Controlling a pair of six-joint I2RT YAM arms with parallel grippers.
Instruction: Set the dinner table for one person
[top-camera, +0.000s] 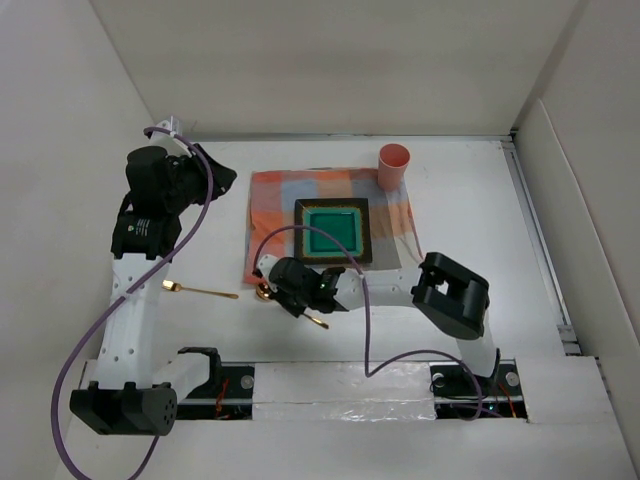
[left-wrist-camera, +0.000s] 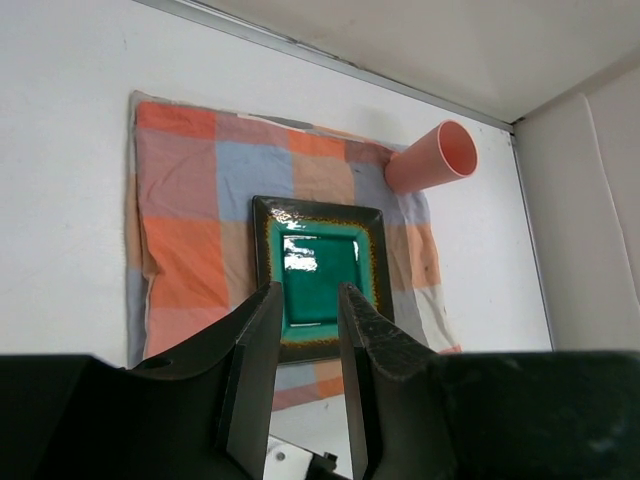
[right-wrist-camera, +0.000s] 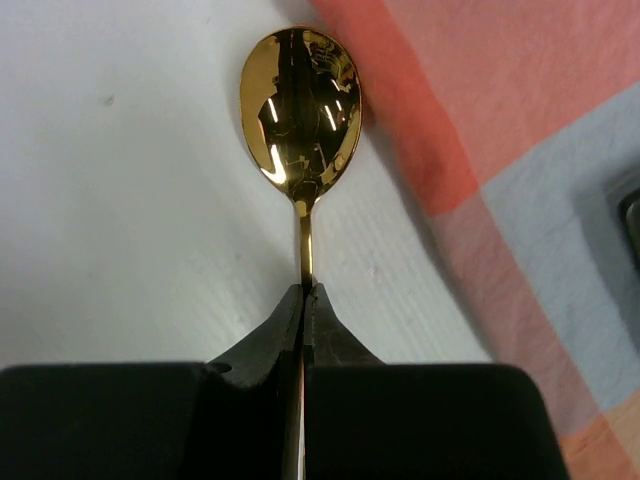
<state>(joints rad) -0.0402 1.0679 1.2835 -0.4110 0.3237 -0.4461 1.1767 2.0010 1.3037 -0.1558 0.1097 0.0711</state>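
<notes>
Right gripper (right-wrist-camera: 304, 295) clamped tight on the gold spoon (right-wrist-camera: 300, 105), at the near left corner of the checked mat (right-wrist-camera: 520, 130).

The jaws pinch the thin neck just behind the bowl, likely to control where the bowl lands. The bowl is over bare dinner table (top-camera: 480, 220), just beside the mat edge; can't tell if it rests or hangs just above. Green plate (left-wrist-camera: 320, 212) sits mid-mat as the centre of the setting, and the pink cup (left-wrist-camera: 432, 158) stands at the mat's far right corner. Gold fork (top-camera: 200, 291) lies on the table left of the mat, not yet lined up. Left gripper (left-wrist-camera: 307, 292) hangs high over the far left, jaws partly apart and empty, probably parked clear.
</notes>
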